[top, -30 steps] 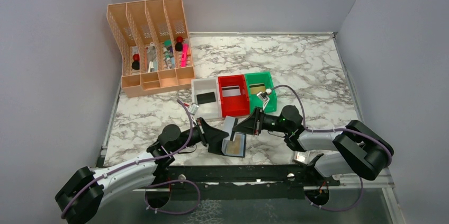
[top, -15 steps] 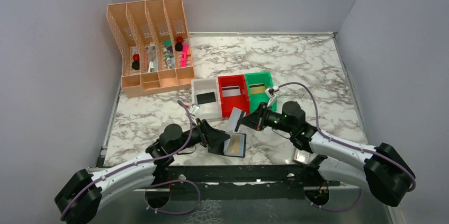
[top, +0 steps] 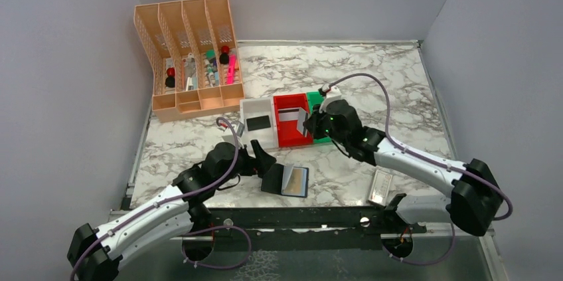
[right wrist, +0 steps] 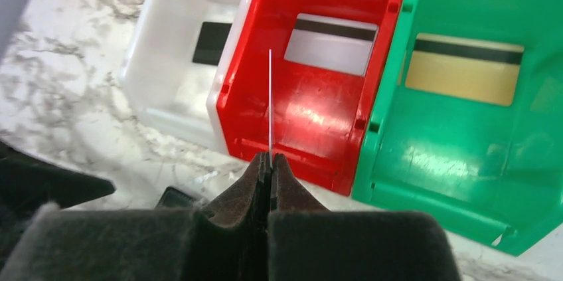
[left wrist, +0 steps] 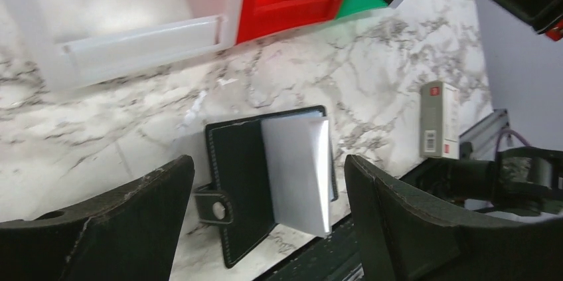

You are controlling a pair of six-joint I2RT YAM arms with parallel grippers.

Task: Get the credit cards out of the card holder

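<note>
red bin (right wrist: 312,118) centre frame, white bin (right wrist: 166,95) and green bin (right wrist: 431,138) flanking
right gripper (right wrist: 270,158) pinched a card (right wrist: 270,101) edge-on; left gripper (left wrist: 269,161) gaped over card holder (left wrist: 242,181).

White bin (right wrist: 172,88); red bin (right wrist: 299,111); green bin (right wrist: 438,141); peach rack (top: 199,103)

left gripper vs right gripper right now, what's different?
The left gripper is open and empty; the right gripper is shut on a credit card seen edge-on. The left gripper hangs over the open card holder; the right gripper is up by the red bin. Both are black two-finger grippers.
</note>
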